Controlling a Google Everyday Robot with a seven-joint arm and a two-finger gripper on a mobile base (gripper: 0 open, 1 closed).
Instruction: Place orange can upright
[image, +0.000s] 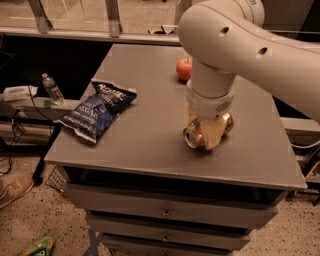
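The orange can (192, 138) lies on its side on the grey table (150, 150), near the front right, with its silver top facing the front left. My gripper (208, 134) is down on the table right over the can, and it covers the can's middle, so only the two ends show. The big white arm (235, 45) comes down to it from the upper right.
A red apple (183, 69) sits on the table behind the gripper. A dark blue chip bag (97, 110) lies at the table's left. The table's front edge is close to the can. A water bottle (52, 89) stands on a low shelf to the left.
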